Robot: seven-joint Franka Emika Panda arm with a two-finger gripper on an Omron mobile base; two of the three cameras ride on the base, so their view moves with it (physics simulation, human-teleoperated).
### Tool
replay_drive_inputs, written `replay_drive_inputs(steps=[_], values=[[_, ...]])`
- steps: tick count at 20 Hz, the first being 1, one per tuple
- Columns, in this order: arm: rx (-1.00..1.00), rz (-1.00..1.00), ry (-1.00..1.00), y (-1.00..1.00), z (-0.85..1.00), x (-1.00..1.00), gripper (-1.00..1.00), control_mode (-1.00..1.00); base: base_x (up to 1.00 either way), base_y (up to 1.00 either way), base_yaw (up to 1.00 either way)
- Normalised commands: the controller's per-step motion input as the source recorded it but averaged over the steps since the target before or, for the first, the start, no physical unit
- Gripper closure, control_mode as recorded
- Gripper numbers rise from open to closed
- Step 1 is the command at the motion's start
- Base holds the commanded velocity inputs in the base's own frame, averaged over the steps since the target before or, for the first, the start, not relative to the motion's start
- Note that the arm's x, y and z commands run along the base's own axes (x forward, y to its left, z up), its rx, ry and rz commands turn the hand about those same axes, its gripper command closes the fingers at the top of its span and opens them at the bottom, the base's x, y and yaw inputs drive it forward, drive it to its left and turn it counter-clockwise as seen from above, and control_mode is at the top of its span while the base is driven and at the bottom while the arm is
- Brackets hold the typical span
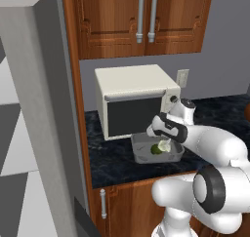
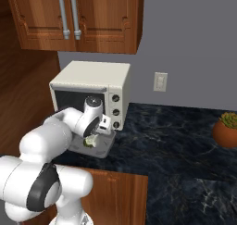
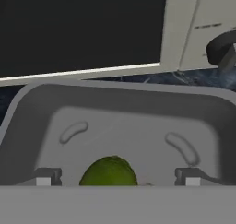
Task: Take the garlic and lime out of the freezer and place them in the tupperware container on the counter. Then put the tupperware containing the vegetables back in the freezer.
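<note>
The gripper (image 3: 115, 177) hangs over the tupperware container (image 1: 141, 155), its fingertips (image 3: 46, 177) spread wide to either side of the lime (image 3: 109, 171) and not touching it: jaws released. The lime lies inside the container, with a pale item, possibly the garlic (image 1: 164, 145), beside it. The container sits on the counter (image 2: 176, 140), just in front of the cream oven (image 1: 134, 99). The freezer (image 1: 44, 109) stands at far left.

A grey wall (image 2: 185, 43) carries a cream outlet plate (image 2: 160, 82); brown wooden upper cabinets (image 1: 141, 19) with 2 grey bar handles (image 1: 146, 14) hang above; a checkered grey-and-white floor (image 1: 10, 133) lies far left; a potted plant (image 2: 226, 129) sits far right.
</note>
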Motion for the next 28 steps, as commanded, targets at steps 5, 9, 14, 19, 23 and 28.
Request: replay_drive_inputs(steps=[5,9,14,19,23,28], values=[[0.07,0.00,-0.01,-0.32,0.25,-0.45,-1.00,-1.00,0.00,0.00,0.00],[0.02,0.00,0.08,-0.17,0.17,-0.07,-1.00,-1.00,0.00,0.00,0.00],[0.00,0.00,0.10,0.11,0.16,0.00,-1.00,-1.00,0.00,0.00,0.00],[0.00,0.00,0.12,0.39,0.19,-0.01,-1.00,-1.00,0.00,0.00,0.00],[0.00,0.00,0.11,0.55,0.02,-0.03,-1.00,-1.00,0.00,0.00,0.00],[0.00,0.00,0.10,0.54,0.00,-0.02,-1.00,-1.00,0.00,0.00,0.00]])
